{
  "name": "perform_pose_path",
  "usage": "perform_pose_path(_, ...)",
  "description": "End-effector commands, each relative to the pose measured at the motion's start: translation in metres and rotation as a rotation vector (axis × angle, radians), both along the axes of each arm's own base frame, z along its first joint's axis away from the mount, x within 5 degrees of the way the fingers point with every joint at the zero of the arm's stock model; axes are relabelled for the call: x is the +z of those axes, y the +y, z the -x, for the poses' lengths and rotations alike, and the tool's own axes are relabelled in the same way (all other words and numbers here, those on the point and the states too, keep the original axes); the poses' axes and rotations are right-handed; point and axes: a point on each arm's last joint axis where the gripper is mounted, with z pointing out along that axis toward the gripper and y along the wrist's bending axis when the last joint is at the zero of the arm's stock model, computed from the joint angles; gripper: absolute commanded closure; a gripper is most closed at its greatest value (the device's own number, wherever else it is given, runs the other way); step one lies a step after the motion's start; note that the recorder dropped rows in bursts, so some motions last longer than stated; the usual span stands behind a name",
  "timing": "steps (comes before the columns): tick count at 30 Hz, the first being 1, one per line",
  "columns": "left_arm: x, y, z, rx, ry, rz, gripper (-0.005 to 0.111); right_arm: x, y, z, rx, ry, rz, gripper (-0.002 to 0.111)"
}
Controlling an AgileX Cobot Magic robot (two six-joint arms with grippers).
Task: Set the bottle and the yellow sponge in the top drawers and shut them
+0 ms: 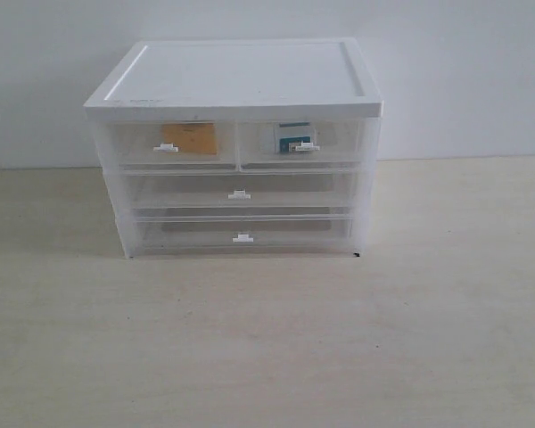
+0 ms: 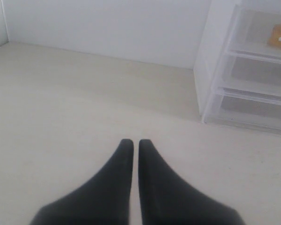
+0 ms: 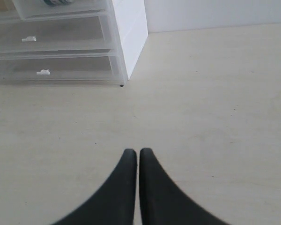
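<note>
Sponge [image 1: 192, 135] yellow and blocky, bottle [image 1: 292, 134] teal-labelled, top drawers [image 1: 129, 147] translucent plastic

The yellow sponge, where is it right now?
In the exterior view the yellow sponge lies inside the shut top left drawer of the drawer unit, next to the top right drawer with the bottle.

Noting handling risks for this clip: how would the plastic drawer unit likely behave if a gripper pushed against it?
The drawer unit looks thin, translucent plastic, nearly empty apart from the yellow sponge and bottle, so probably light. Standing on the smooth table, it may slide rather than resist. Being wide and low, it seems unlikely to tip.
</note>
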Motion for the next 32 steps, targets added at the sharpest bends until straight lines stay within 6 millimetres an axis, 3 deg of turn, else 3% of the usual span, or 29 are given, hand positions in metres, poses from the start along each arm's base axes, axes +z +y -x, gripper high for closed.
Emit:
perform_pose_path(1,-0.0007,0.0002,0.0001,0.003,0.000,0.003,0.103,0.0008,-0.0006,0.0002,-0.002,-0.013,0.011,0.108)
perform_pose_path(32,-0.0007,0.0002,0.0001,0.003,0.000,0.003,0.103,0.0008,-0.0006,0.0002,-0.002,-0.013,0.011,0.108)
